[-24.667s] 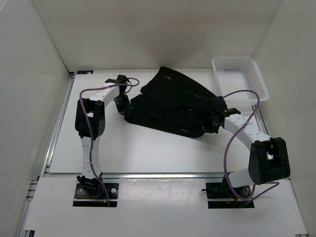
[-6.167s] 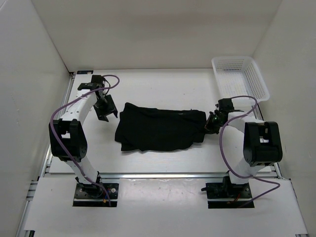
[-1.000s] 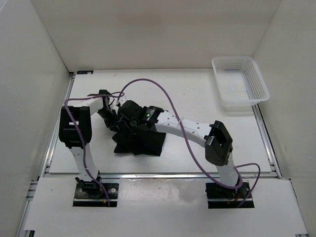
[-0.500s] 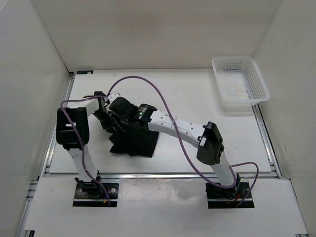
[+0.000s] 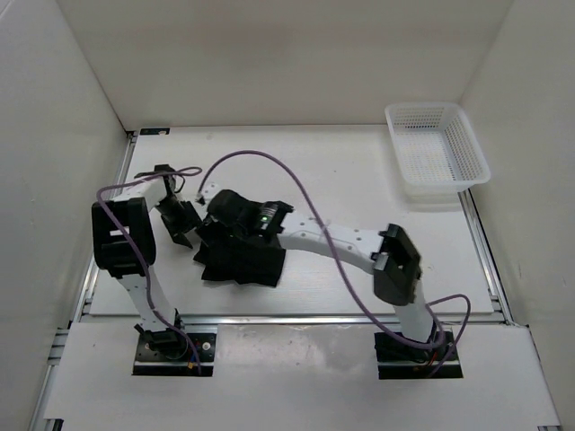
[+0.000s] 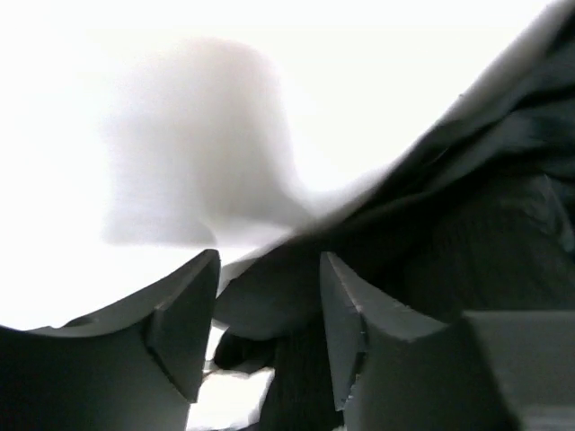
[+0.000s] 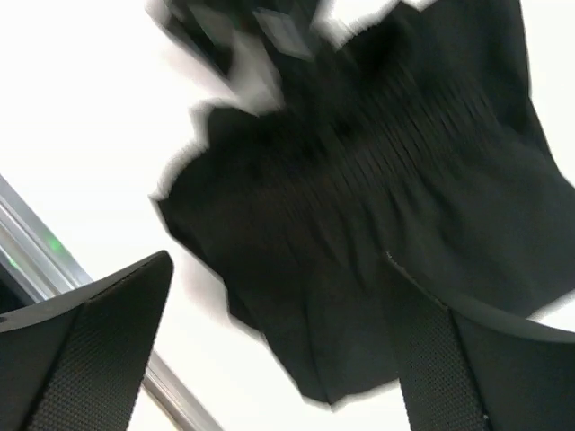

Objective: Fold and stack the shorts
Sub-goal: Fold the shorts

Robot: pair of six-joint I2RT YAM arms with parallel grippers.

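Observation:
The black shorts (image 5: pixel 247 265) lie folded in a compact pile on the white table, left of centre. My right gripper (image 5: pixel 218 235) hovers over the pile's upper left part. In the right wrist view its fingers (image 7: pixel 99 341) stand wide apart with the shorts (image 7: pixel 359 197) lying loose below and nothing between them. My left gripper (image 5: pixel 182 224) sits just left of the pile. In the left wrist view its gripper (image 6: pixel 269 269) is open, and a lifted edge of the shorts (image 6: pixel 485 233) shows beyond the tips, not pinched.
A white mesh basket (image 5: pixel 436 153) stands at the back right corner. White walls close the table on three sides. A metal rail (image 5: pixel 296 318) runs along the near edge, close to the pile's lower side.
Both grippers have opened and let go of the shorts. The left gripper drew back to the left, off the fabric. The folded pile settled flat and shifted slightly left.

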